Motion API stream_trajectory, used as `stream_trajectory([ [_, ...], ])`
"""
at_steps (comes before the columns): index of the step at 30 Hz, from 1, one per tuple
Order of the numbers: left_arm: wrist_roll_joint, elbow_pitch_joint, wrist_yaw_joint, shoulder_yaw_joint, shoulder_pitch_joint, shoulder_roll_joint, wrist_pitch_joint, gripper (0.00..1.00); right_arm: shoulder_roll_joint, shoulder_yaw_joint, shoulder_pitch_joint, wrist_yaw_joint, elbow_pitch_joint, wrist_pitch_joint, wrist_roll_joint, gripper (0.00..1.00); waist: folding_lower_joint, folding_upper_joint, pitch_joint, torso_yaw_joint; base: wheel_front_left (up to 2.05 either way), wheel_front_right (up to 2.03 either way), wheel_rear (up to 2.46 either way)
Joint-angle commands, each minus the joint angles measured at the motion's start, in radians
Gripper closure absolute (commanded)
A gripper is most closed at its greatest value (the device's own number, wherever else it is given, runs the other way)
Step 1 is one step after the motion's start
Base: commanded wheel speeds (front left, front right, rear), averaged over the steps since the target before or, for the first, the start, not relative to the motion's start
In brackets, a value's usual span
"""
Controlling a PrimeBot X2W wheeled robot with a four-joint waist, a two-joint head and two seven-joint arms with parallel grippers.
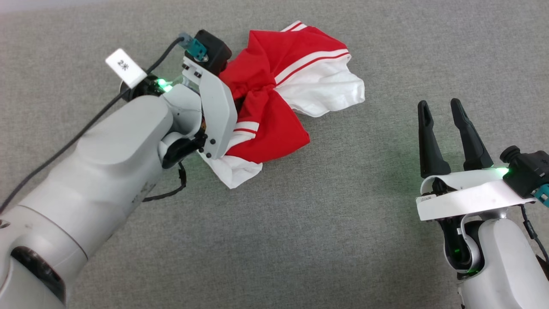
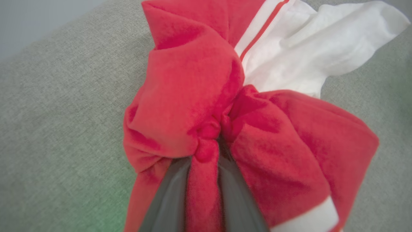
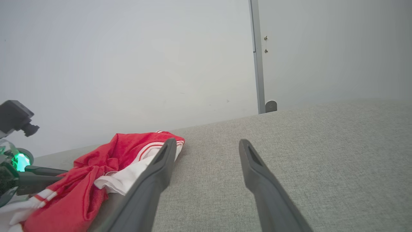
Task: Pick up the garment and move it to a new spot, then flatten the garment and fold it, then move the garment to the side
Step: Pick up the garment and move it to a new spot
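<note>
The left gripper point(image 2: 206, 161) pinches a bunched fold of the crumpled, soft, bright red-and-white garment point(image 1: 274, 128) lying ahead of its fingers on the grey woven surface point(image 1: 300, 240), well apart from the spread, empty right gripper point(image 1: 439, 106).

Bare grey surface point(image 1: 343, 214) lies open between garment point(image 1: 274, 124) and right pincer point(image 1: 439, 104).

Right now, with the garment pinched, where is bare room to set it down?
Widest bare patch: the grey fabric surface nearer the robot than the garment, between the left forearm and the open right tool. Another strip lies between the garment's white edge and the right tool. Crowded spot: around the left tool, shut on bunched red cloth.
</note>
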Motion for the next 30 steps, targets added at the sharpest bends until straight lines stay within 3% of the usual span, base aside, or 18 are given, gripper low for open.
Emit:
stream_trajectory([
  [1,0.005,0.022,0.003,-0.015,0.047,0.01,0.007,0.51,-0.006,0.002,-0.007,0.0,-0.001,-0.005,-0.006,0.0,0.0,0.0,0.001,-0.003,0.0,0.0,0.0],
  [2,-0.002,0.022,0.003,-0.015,0.046,0.009,0.0,0.05,-0.008,-0.001,-0.005,0.0,0.0,-0.005,-0.007,0.0,0.0,0.0,-0.001,-0.001,0.0,0.0,0.0],
  [3,-0.005,0.024,0.003,-0.015,0.043,0.008,-0.007,0.0,-0.011,-0.003,-0.001,0.0,0.002,-0.005,-0.009,0.0,0.0,0.0,-0.006,0.002,0.0,0.0,0.0],
  [18,-0.134,-0.035,0.003,0.002,0.066,0.0,-0.253,0.0,-0.086,0.014,0.055,0.0,0.06,0.008,-0.028,0.0,0.0,0.0,-0.157,0.112,0.0,0.0,0.0],
  [30,-0.186,-0.016,0.006,0.034,0.33,0.063,-0.518,0.0,-0.134,-0.041,0.187,0.0,0.05,0.07,-0.037,0.0,0.0,0.0,-0.3,0.217,0.0,0.0,0.0],
])
